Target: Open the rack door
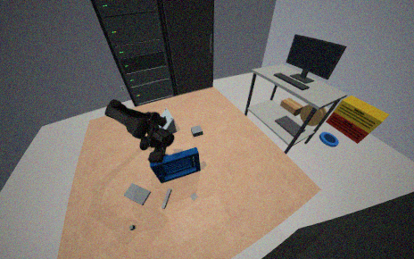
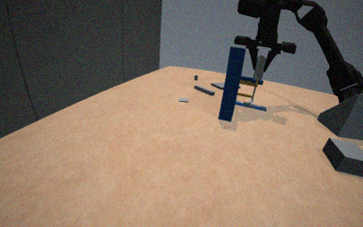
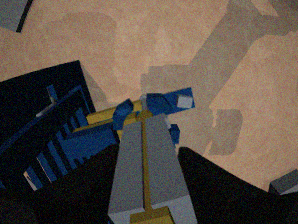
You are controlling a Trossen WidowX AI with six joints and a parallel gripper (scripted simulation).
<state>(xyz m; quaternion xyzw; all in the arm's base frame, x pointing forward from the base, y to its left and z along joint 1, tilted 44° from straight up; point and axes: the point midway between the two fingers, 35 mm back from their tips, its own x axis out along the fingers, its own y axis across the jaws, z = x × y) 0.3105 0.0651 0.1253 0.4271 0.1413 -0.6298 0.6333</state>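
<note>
We had the gripper partly open, its fingers on either side of the upright grey handle; we could not tell whether they pressed on it. The handle's two grey halves stood slightly apart, with yellow showing between them. From the exterior we saw the handle just right of the blue rack, which stood upright on the table. From the top, a grey plate lay near left of the rack, and a grey block sat on its far side.
</note>
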